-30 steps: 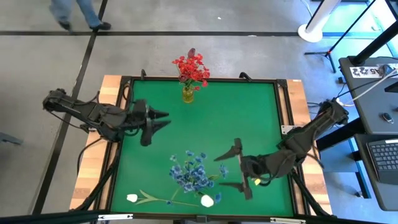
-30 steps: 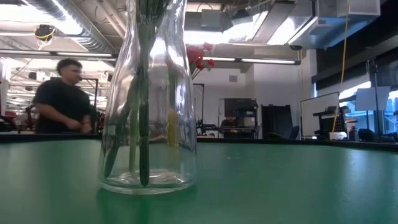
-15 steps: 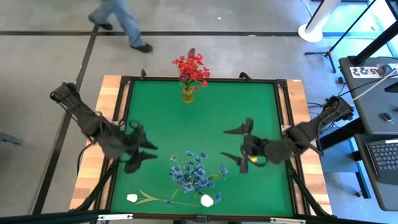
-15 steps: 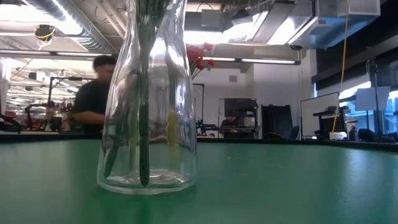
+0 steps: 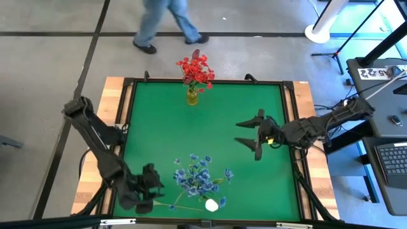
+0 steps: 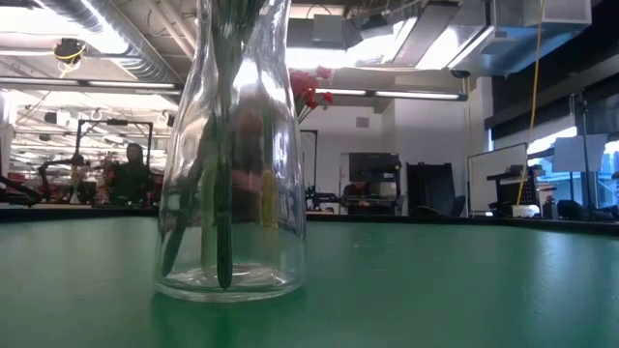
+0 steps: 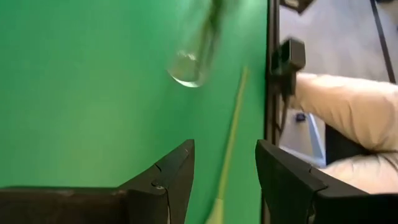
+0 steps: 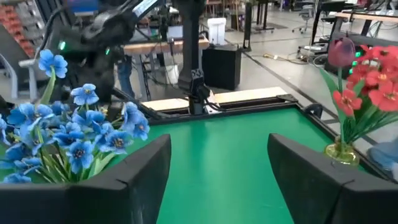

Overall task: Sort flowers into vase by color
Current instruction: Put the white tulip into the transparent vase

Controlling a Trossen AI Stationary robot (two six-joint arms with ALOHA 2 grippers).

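- Left fingers [image 5: 149, 198] hover spread at the near-left corner of the bench [image 5: 254, 184], pinching nothing; in the left wrist view a green tulip stem [image 7: 229, 146] runs up between the two fingers [image 7: 169, 177].
- To the right of those fingers lies a white tulip [image 5: 212, 205], its stem along the near edge; the other tulip head is hidden under the arm.
- Right fingers [image 5: 250, 132] hang spread over the right half of the bench, empty, with bare green mat ahead of them and to both sides.
- Blue sprays [image 5: 197, 176] stand between the two grippers, nearer the left fingers; seen from the right wrist they are beside one finger.
- Red sprays [image 5: 196, 70] and a dark rosebud [image 8: 340, 52] sit in a small yellowish vase [image 5: 192, 95] at the far edge, well apart from both grippers.
- A clear glass vase [image 6: 230, 155] holds green stems in the low view.
- A person [image 5: 166, 22] walks on the grey floor beyond the far edge.
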